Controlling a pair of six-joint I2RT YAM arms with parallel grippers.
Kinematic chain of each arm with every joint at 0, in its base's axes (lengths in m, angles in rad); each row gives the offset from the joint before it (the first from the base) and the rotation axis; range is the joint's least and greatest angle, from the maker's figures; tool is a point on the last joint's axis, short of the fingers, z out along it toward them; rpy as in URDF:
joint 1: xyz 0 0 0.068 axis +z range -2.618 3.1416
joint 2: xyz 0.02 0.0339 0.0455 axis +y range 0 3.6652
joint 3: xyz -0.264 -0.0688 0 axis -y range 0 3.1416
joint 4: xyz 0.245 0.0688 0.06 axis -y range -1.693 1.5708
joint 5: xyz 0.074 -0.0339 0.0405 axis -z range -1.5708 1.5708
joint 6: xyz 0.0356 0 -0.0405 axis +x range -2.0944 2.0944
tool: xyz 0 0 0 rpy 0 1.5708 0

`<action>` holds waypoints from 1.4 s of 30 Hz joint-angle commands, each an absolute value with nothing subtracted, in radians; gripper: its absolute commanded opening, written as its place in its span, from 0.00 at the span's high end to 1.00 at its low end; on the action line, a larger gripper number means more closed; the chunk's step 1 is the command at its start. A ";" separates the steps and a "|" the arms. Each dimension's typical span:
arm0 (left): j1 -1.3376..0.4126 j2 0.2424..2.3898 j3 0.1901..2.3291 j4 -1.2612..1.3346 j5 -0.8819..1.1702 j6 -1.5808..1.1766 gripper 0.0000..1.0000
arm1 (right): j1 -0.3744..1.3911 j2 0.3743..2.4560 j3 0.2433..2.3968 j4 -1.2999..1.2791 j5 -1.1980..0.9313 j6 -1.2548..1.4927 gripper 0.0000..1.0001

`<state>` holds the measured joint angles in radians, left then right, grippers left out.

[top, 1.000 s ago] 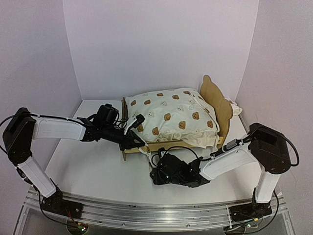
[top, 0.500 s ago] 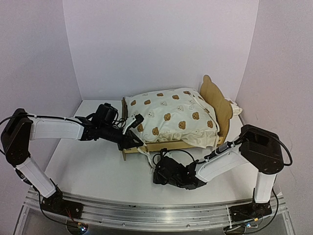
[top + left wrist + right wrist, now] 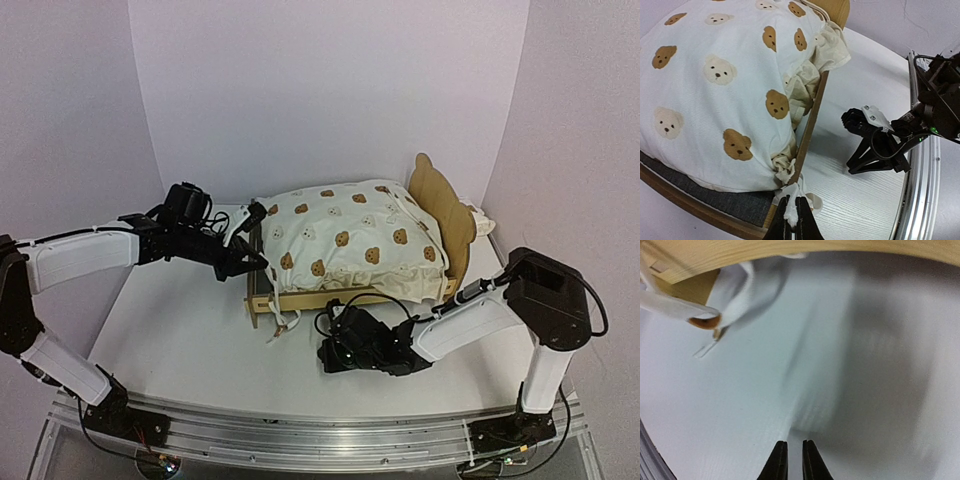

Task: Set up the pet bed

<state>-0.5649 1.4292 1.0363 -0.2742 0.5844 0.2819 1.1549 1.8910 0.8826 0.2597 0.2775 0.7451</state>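
Note:
The pet bed (image 3: 330, 297) stands mid-table, a plywood frame with a bear-ear headboard (image 3: 440, 215) at the right. The bear-print cushion (image 3: 345, 235) lies on it. My left gripper (image 3: 250, 262) is at the foot end, shut on a white tie (image 3: 790, 212) of the cushion (image 3: 715, 75), beside the side rail (image 3: 810, 125) and above the grey base (image 3: 715, 200). My right gripper (image 3: 330, 352) lies low on the table in front of the bed. Its jaws (image 3: 795, 457) stand a narrow gap apart with nothing between them. A loose white tie (image 3: 740, 295) hangs from the frame (image 3: 790, 250) ahead of it.
A small matching pillow (image 3: 483, 222) pokes out behind the headboard. Another tie (image 3: 280, 322) dangles from the bed's front foot corner. The right arm (image 3: 880, 140) lies close to the bed's front side. White walls close in the back and both sides.
My left gripper has drawn back and to the left along the foot end, still holding the tie. The right gripper has closed to a narrow gap and shifted slightly on the table.

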 commanded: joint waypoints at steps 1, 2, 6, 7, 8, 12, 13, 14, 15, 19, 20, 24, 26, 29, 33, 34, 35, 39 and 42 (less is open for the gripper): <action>-0.571 1.439 1.007 -0.226 0.656 0.253 1.00 | 1.162 1.922 0.955 0.314 0.198 0.681 0.80; -0.571 1.447 1.009 -0.221 0.656 0.261 1.00 | 1.161 1.927 0.957 0.321 0.202 0.687 0.78; -0.571 1.473 1.013 -0.211 0.642 0.304 1.00 | 1.163 1.942 0.964 0.326 0.206 0.705 0.74; -0.570 1.478 1.013 -0.207 0.640 0.310 1.00 | 1.165 1.946 0.968 0.329 0.207 0.710 0.72; -0.570 1.482 1.013 -0.200 0.639 0.311 1.00 | 1.169 1.952 0.976 0.334 0.209 0.713 0.71; -0.571 1.496 1.015 -0.162 0.649 0.304 1.00 | 1.178 1.986 1.012 0.379 0.211 0.707 0.62; -0.571 1.500 1.017 -0.157 0.653 0.303 1.00 | 1.178 1.988 1.014 0.394 0.218 0.696 0.61; -0.571 1.505 1.019 -0.153 0.657 0.304 1.00 | 1.178 1.987 1.013 0.405 0.230 0.678 0.60; -0.571 1.508 1.022 -0.154 0.659 0.309 1.00 | 1.178 1.977 1.011 0.410 0.239 0.647 0.59; -0.571 1.506 1.023 -0.169 0.667 0.342 1.00 | 1.142 1.887 0.995 0.413 0.225 0.529 0.53; -0.571 1.505 1.022 -0.173 0.672 0.353 1.00 | 1.122 1.857 0.992 0.413 0.200 0.499 0.51; -0.583 1.504 1.019 -0.186 0.689 0.406 1.00 | 1.045 1.766 1.010 0.410 0.080 0.395 0.48; -0.592 1.505 1.021 -0.187 0.687 0.423 1.00 | 1.011 1.762 1.037 0.408 0.028 0.349 0.49; -0.599 1.510 1.027 -0.189 0.686 0.425 1.00 | 0.978 1.796 1.092 0.401 -0.049 0.289 0.53; -0.603 1.511 1.031 -0.190 0.680 0.425 1.00 | 0.961 1.860 1.159 0.400 -0.091 0.257 0.55; -0.603 1.511 1.032 -0.189 0.679 0.425 1.00 | 0.960 1.871 1.171 0.400 -0.105 0.253 0.56; -0.603 1.511 1.032 -0.189 0.677 0.424 1.00 | 0.960 1.881 1.184 0.400 -0.117 0.249 0.56; -0.603 1.513 1.034 -0.189 0.671 0.422 1.00 | 0.959 1.902 1.216 0.401 -0.152 0.236 0.58; -0.603 1.514 1.034 -0.187 0.669 0.420 1.00 | 0.960 1.908 1.221 0.401 -0.155 0.233 0.59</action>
